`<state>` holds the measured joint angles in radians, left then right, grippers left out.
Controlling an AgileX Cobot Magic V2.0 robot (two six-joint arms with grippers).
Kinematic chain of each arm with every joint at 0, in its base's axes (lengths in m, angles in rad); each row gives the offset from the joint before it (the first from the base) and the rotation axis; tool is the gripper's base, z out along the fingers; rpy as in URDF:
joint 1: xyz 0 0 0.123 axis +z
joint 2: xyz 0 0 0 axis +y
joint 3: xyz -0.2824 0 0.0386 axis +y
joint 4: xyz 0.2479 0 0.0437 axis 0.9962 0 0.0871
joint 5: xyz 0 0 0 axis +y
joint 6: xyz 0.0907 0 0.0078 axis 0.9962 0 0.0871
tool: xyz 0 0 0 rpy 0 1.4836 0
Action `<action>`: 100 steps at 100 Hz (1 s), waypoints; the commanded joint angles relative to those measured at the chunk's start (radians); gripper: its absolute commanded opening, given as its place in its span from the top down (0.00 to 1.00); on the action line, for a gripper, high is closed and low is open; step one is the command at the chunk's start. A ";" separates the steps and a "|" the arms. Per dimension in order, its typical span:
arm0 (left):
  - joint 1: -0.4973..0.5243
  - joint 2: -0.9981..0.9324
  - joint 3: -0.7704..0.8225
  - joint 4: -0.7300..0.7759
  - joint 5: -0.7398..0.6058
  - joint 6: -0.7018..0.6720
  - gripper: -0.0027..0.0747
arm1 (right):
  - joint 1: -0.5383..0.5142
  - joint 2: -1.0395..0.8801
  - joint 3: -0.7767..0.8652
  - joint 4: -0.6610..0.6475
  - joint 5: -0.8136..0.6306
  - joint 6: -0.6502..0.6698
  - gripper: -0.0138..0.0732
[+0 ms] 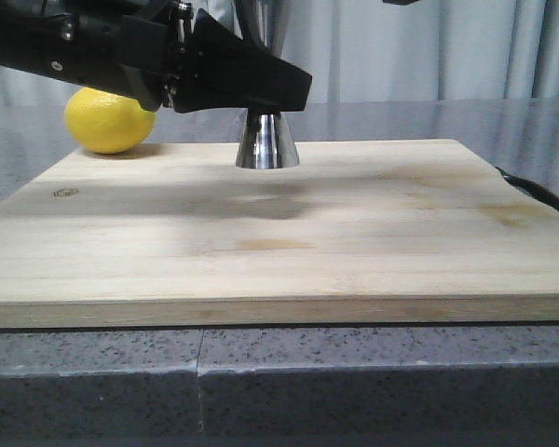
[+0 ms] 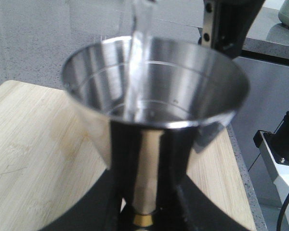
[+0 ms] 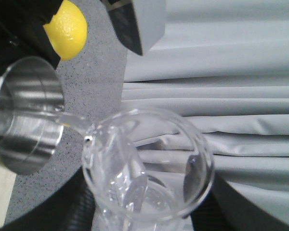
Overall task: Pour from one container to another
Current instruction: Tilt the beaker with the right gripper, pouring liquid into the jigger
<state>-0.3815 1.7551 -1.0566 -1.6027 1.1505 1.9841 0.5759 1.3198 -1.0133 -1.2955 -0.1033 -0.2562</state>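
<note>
The steel jigger (image 1: 266, 140) is held above the wooden board (image 1: 354, 233), with my left gripper (image 2: 144, 207) shut on its narrow waist just above the gold band (image 2: 144, 220). In the left wrist view a thin clear stream (image 2: 137, 62) falls into the jigger's open upper cup (image 2: 183, 91), where liquid pools. My right gripper (image 3: 147, 214) is shut on the clear glass beaker (image 3: 183, 144) and holds it tilted above and beside the jigger (image 3: 26, 115). The pouring lip (image 3: 88, 134) points at the cup, and liquid runs off it. The beaker is out of the front view.
A yellow lemon (image 1: 109, 119) lies at the board's back left corner, behind my left arm. A black cable (image 1: 536, 191) curves at the board's right edge. The board rests on a speckled grey counter (image 1: 354, 372). Grey curtains (image 1: 429, 47) hang behind.
</note>
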 commanded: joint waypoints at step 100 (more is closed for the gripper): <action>-0.007 -0.041 -0.028 -0.068 0.053 -0.007 0.99 | -0.001 -0.025 -0.039 -0.213 -0.020 -0.003 0.72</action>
<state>-0.3815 1.7551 -1.0566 -1.6027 1.1499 1.9841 0.5759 1.3198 -1.0133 -1.4925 -0.1156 -0.2562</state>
